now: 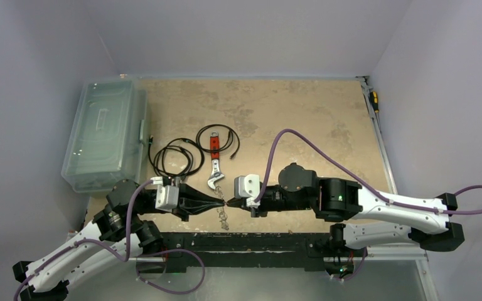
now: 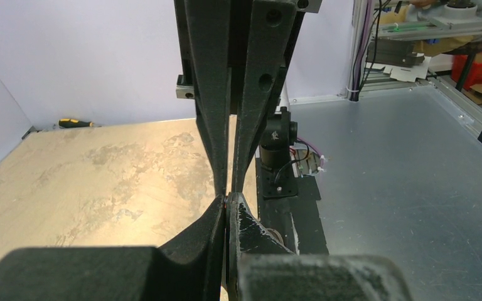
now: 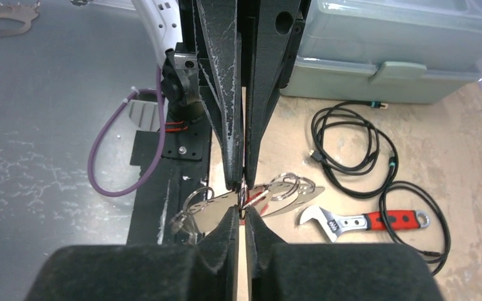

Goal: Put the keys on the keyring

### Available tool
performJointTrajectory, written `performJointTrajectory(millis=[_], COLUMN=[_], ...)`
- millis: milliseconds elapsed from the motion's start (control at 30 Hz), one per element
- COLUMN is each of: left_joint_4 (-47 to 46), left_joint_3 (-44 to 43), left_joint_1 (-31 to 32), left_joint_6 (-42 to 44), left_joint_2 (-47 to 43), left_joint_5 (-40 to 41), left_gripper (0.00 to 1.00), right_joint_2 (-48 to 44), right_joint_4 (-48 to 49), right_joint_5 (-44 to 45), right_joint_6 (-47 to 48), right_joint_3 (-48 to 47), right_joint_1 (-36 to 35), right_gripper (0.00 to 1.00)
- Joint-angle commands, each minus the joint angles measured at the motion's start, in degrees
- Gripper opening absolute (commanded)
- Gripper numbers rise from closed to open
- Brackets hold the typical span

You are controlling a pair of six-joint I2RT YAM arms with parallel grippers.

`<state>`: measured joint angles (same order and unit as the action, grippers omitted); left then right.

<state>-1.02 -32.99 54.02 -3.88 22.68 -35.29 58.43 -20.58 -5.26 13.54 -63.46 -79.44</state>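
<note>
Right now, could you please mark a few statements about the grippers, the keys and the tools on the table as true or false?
1. The left gripper and the right gripper meet tip to tip near the table's near edge. True.
2. The right gripper holds the wrench. False: the wrench lies on the table beyond the grippers, and neither touches it.
3. The keys are bunched where the fingertips meet. True.
4. The screwdriver lies beside the wrench. False: it lies at the table's far right edge.
5. The clear bin stands on the table's left side. True.
</note>
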Motion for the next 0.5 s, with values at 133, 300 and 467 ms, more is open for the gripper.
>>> performJointTrajectory(millis=[133, 300, 467], left_joint_4=[-2.3, -2.2, -1.9], left_joint_3=[-0.2, -0.2, -0.3], left_joint_1=[-0.2, -0.2, -0.2], left_joint_6=[-0.4, -0.4, -0.2], left_joint_2=[-0.3, -0.5, -0.7], left_joint_5=[1.0, 1.3, 1.9], left_gripper=[0.00, 0.00, 0.00], right_joint_2=[-1.6, -3.3, -5.0], right_joint_4=[1.5, 1.3, 2.2], right_joint_5=[0.1, 1.2, 2.3], right_joint_6=[-0.1, -0.5, -1.5], right_joint_3=[0.3, 1.6, 3.6], right_joint_1=[0.0, 0.0, -0.1], right_gripper=[0.00, 0.00, 0.00])
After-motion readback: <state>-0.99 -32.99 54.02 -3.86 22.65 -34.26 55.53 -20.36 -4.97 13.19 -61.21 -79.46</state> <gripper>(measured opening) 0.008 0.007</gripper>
